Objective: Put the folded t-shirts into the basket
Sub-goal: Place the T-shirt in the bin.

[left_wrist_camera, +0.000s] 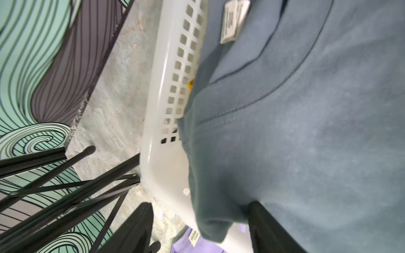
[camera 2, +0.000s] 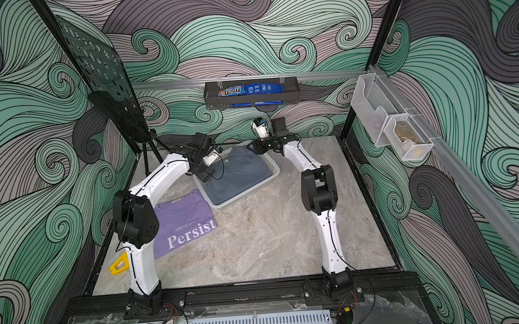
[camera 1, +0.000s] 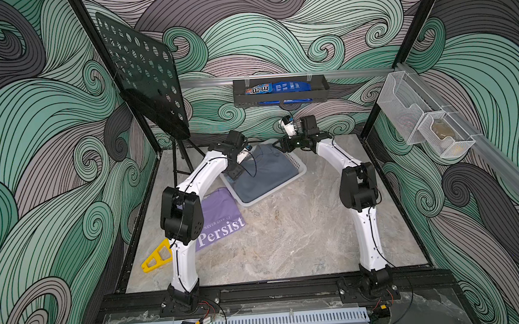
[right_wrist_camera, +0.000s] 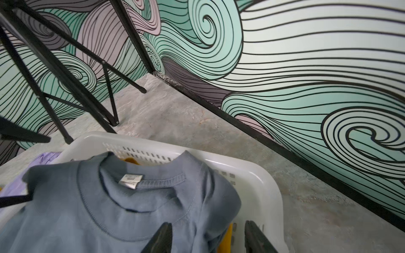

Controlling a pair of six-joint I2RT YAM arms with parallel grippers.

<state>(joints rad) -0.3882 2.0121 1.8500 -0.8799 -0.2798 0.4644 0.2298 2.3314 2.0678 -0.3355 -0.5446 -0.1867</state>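
On the surface, the basket at far centre holds the grey t-shirt on top, a corner draping over its left rim, and the left end effector is opening its jaws while the right end effector is closing its own.

Your left arm rises from its base at the lower left of the frame and arches toward the centre. Its wrist bends so that the left end effector points down. In the left wrist view its black fingers stand well apart. Your right arm mirrors it from the lower right, and the right end effector is aimed leftward. Its fingers are parted too, less widely.
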